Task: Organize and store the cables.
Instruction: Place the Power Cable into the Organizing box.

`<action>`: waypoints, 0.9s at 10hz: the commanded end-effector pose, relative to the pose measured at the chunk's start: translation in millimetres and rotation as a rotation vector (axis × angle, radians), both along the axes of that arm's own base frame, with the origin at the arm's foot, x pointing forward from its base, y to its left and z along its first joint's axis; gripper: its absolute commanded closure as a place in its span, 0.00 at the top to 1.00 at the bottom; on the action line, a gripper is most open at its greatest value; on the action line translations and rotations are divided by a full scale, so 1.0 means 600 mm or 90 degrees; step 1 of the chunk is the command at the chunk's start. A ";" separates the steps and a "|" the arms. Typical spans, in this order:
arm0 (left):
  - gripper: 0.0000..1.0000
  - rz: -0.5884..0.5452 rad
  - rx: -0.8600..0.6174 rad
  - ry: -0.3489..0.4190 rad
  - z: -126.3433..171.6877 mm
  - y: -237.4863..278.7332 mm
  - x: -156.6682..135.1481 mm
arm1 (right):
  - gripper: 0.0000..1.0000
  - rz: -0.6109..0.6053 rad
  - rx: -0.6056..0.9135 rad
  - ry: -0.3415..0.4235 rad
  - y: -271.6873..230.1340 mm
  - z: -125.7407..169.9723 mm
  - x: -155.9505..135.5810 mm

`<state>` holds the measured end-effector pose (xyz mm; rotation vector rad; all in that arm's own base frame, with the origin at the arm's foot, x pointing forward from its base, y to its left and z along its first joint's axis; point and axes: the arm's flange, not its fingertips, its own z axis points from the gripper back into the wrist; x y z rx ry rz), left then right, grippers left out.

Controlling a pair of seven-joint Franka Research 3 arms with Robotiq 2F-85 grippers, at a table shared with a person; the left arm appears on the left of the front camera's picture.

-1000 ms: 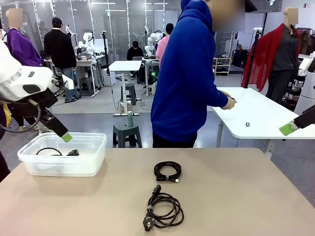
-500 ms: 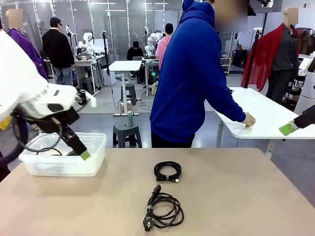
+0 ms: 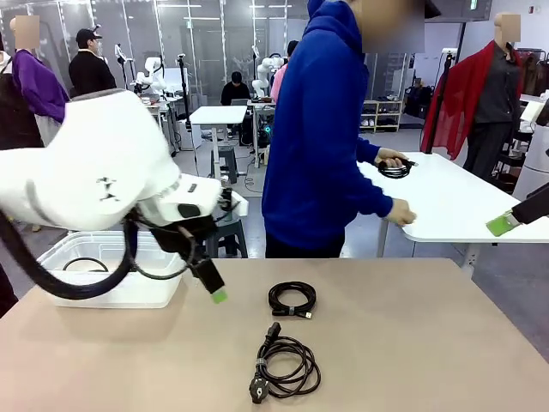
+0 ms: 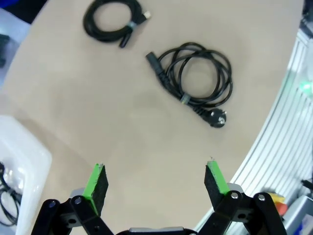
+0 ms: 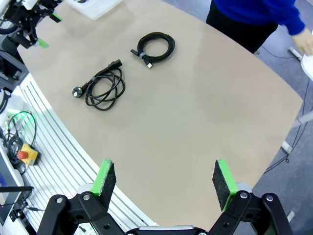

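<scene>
Fingers [image 4: 98,183] spread wide, empty, on left gripper [image 4: 155,181] short of plug cable [image 4: 186,99]; could pinch one loose loop and unravel coil.

1. This is a robotics lab set up in a big open hall, not a home or a shop.
2. A white robot arm [image 3: 94,167] reaches over the tan table [image 3: 412,343] right in front of me, with a person in a blue hoodie [image 3: 322,137] at the far side.
3. Ribbed aluminium rails [image 5: 54,120] run along the table's near edge, and a yellow box with a red push-button [image 5: 24,154] sits there among loose wiring.
4. More white work tables [image 3: 455,202] stand about on the grey floor, with a stool [image 3: 221,233] between them.
5. Farther back, people [image 3: 88,73] stand or sit at benches in front of tall glass partitions [image 3: 171,34].
</scene>
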<state>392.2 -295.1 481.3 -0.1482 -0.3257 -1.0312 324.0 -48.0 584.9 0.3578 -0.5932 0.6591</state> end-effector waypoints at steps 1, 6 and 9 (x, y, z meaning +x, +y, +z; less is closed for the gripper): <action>1.00 -0.027 0.001 0.017 0.006 -0.010 0.012 | 1.00 -0.006 0.002 0.007 0.001 0.003 0.001; 1.00 -0.026 0.030 0.036 -0.006 -0.065 0.013 | 1.00 -0.006 0.002 0.007 0.001 0.003 0.001; 1.00 -0.025 0.042 0.056 -0.018 -0.088 0.013 | 1.00 -0.006 0.002 0.007 0.001 0.003 0.001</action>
